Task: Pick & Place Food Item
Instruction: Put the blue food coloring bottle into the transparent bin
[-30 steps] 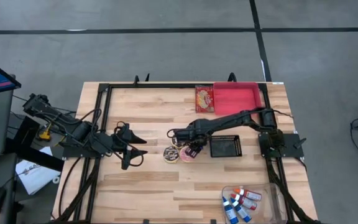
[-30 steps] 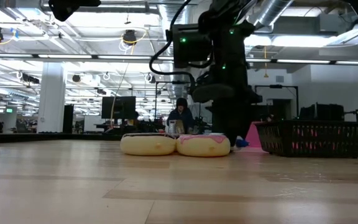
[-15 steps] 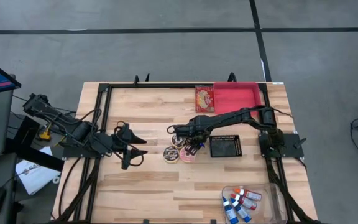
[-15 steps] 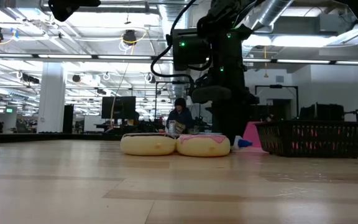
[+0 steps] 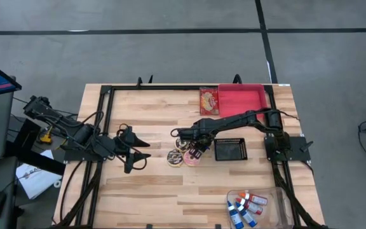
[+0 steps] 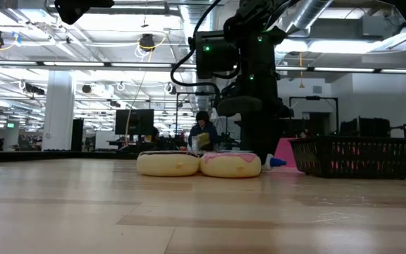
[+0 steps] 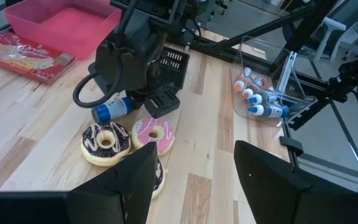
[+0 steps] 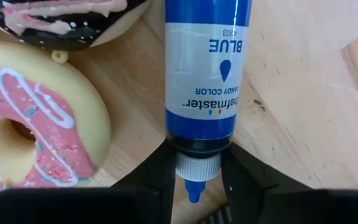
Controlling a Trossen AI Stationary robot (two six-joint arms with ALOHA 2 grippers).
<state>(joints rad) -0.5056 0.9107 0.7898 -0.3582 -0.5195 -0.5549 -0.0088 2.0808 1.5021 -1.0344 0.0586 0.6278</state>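
A blue food-colour bottle [image 8: 207,68] lies on its side on the wooden table, next to three doughnuts. One is pink-iced [image 8: 33,124] [image 5: 191,158], one chocolate-iced [image 7: 106,142], and a third [image 5: 175,157] lies nearer the left arm. My right gripper [image 8: 196,168] points straight down at the bottle's cap end and is shut on it. In the left wrist view the bottle [image 7: 114,107] sticks out from under that gripper. My left gripper [image 7: 194,180] waits open above the table's left part, touching nothing. My right gripper pinches the bottle's cap end [image 8: 197,163], where the white cap meets the blue body, between its two fingers. The fingers come from above, pointing down, and lie across the bottle. The bottle lies flat on the table.
A black wire basket [image 5: 229,149] stands just right of the right gripper. A red tray [image 5: 243,100] and a snack packet [image 5: 209,100] lie at the far edge. A clear tub of colour bottles [image 5: 250,207] sits at the near right. A person shows in the room behind [image 6: 203,130].
My right gripper has stayed over the bottle. In the low view the bottle's cap end has come a little farther out from behind the gripper, toward the basket.
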